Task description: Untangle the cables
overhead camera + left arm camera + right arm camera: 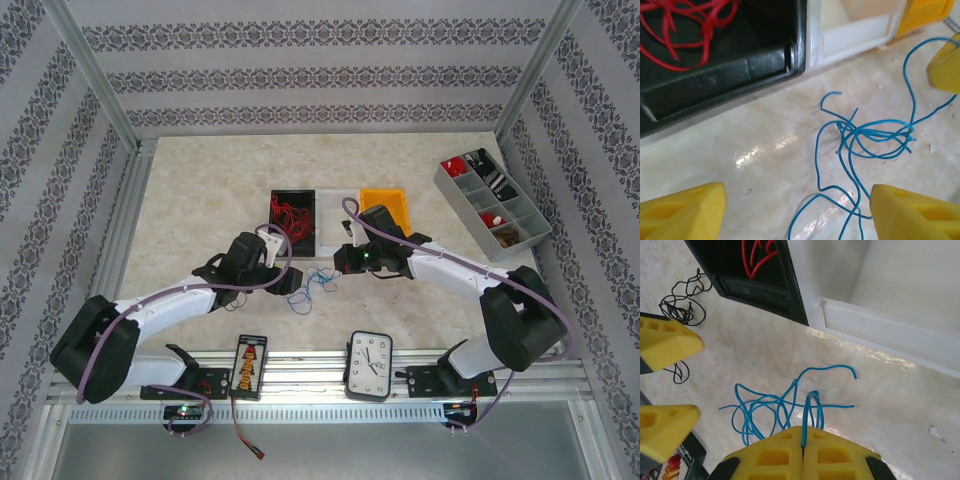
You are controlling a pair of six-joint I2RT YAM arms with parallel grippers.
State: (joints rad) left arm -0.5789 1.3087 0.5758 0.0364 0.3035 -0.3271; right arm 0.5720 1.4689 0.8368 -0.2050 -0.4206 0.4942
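R gripper [804, 434]: fingers pressed tight together, pinching a loop of the blue cable [775, 407] right at the tips; the strand runs down into the seam btwn the two yellow pads. L gripper [797, 200]: jaws spread wide, holding nothing, no contact w/ any wire seen. Its yellow fingers [685, 212] sit low at either side of the L wrist view, w/ the table [715, 145] and a few blue strands btwn them. The blue cable is a loose knotted bundle flat on the table, mostly ahead of the L gripper & nearer the finger at the frame's right. A couple of strands trail back btwn the fingers, and one climbs toward the R gripper's yellow tip [946, 65] at the frame edge. From above, the bundle [315, 285] lies btwn the two grippers, w/ the L gripper [297, 283] just beside it and the R gripper [338, 265] at its upper R end, all just in front of the bins. Black cable [682, 305]: small tangle on the table beside the black bin's [760, 290] front corner, near the L gripper's fingers [665, 342]; touching or not, can't tell. Red cables [685, 25] lie inside the black bin; white bin [880, 315] sits right next to it.
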